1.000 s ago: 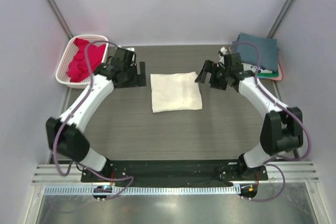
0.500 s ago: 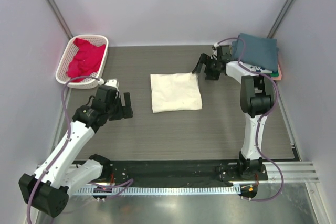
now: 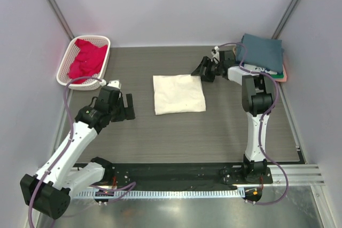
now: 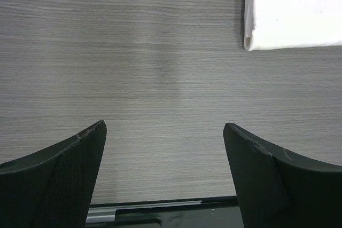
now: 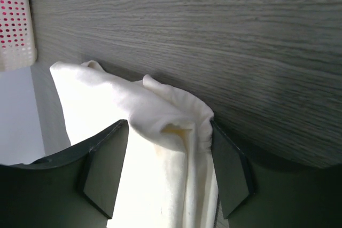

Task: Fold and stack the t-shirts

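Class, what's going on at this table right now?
Two robot arms are working on t-shirts. The right gripper is closing on the far right corner of the folded cream shirt. The left gripper hangs open over the table left of it, holding nothing. A crimson shirt lies crumpled in the basket at far left; folded shirts sit stacked at far right, a blue shirt on top.

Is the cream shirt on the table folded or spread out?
Folded: the cream shirt is a compact rectangle, with no sleeves showing and a doubled edge at its corner.
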